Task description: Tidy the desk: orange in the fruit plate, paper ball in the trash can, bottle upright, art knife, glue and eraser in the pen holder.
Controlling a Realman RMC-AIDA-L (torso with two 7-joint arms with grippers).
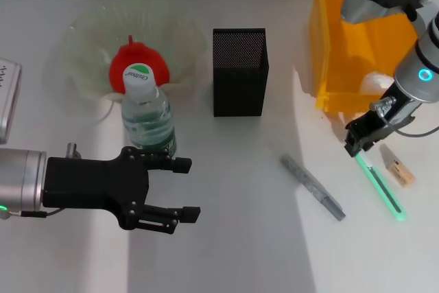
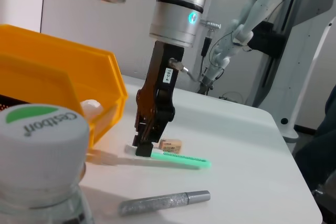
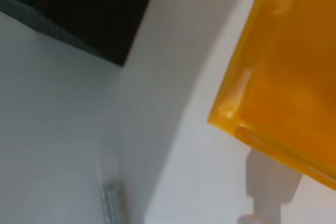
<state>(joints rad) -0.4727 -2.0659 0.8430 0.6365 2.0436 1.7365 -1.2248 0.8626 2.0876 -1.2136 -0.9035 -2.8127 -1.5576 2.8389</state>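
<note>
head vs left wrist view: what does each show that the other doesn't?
Head only: the left gripper, open beside the upright bottle; the fruit plate holding a red fruit; the black mesh pen holder.
Left wrist only: another robot arm in the background.
Both: the right gripper down on the green art knife, the eraser, the silver glue stick, the yellow bin.

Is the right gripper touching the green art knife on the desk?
Touching. In the left wrist view, the right gripper comes down onto the white end of the green art knife, with no gap visible between them; the head view agrees.
</note>
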